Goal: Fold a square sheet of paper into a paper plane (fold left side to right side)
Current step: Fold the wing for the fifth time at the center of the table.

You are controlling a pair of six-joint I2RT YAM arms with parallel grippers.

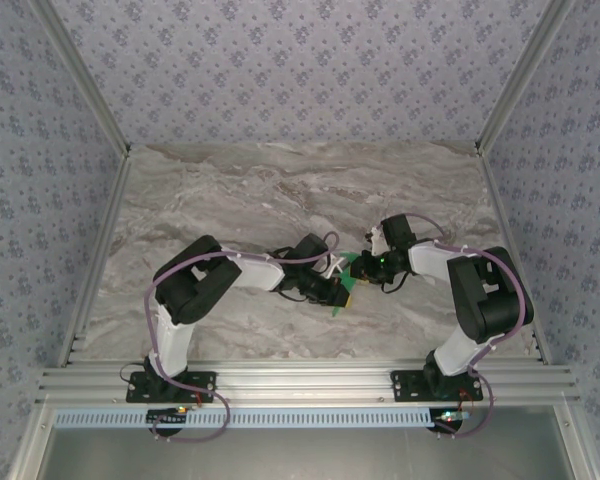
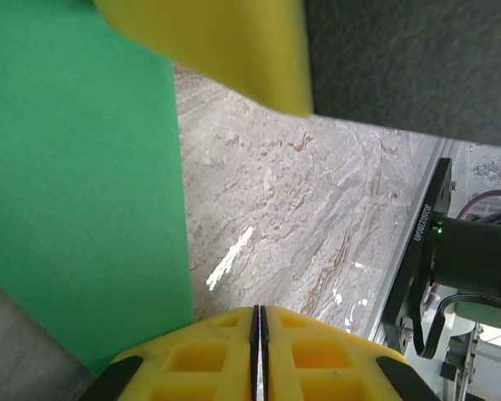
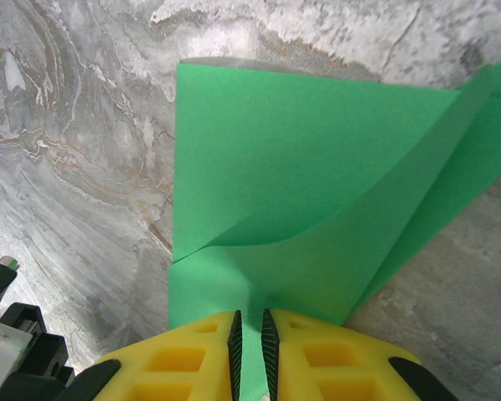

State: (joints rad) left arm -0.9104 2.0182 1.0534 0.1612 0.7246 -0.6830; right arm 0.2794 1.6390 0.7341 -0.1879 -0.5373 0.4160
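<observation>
The square sheet of paper (image 3: 301, 167) is bright green and lies on the marble table (image 3: 75, 167), partly folded over with one flap bowing up in a curve. From above, the paper (image 1: 339, 303) is mostly covered by both wrists at the table's middle. My right gripper (image 3: 249, 316) hovers at the sheet's near edge, jaws a narrow gap apart, with green showing through the gap. My left gripper (image 2: 260, 313) is nearly shut with nothing seen between its pads. The paper (image 2: 75, 167) is to its left, and a yellow finger (image 2: 225, 42) of the right gripper is above. The two grippers (image 1: 342, 290) (image 1: 365, 268) nearly touch.
Grey-veined marble surrounds the paper on all sides. Patterned walls enclose the table at the back and sides. An aluminium rail (image 1: 300, 385) with both arm bases runs along the near edge. A black arm base (image 2: 451, 251) stands at the right of the left wrist view.
</observation>
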